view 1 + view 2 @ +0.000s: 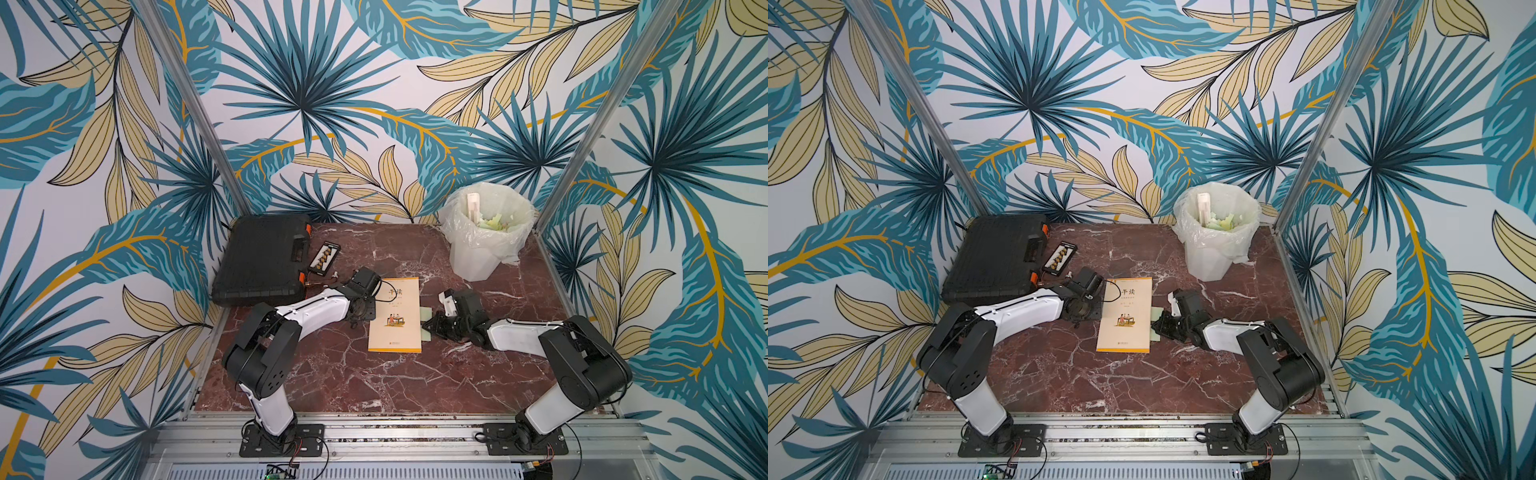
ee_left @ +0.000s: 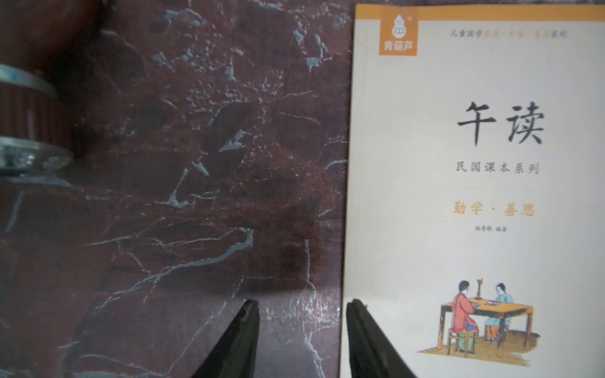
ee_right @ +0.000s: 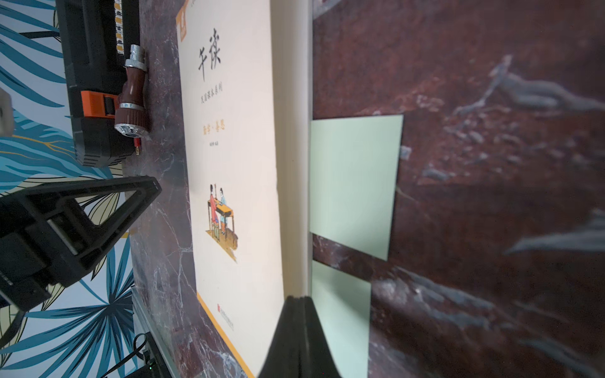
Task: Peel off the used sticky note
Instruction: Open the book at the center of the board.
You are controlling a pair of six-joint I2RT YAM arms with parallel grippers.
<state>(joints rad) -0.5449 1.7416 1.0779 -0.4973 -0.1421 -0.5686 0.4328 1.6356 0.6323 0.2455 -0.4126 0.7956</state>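
Bracing the cream paperback book [image 2: 474, 255], my left gripper [image 2: 302, 306] straddles its edge, jaws apart; right gripper [image 3: 296, 302] pinched shut, pale green paper sticky note [image 3: 340, 314] just beside its tips.

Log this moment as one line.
left end effector: open, at book edge | right end effector: shut, at lower sticky note | upper sticky note: untouched, protruding from book

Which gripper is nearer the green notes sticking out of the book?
Right. The right gripper, shut, has its tip at the notes by the book's page edge. The left gripper, open, sits at the opposite edge, across the cover from them.
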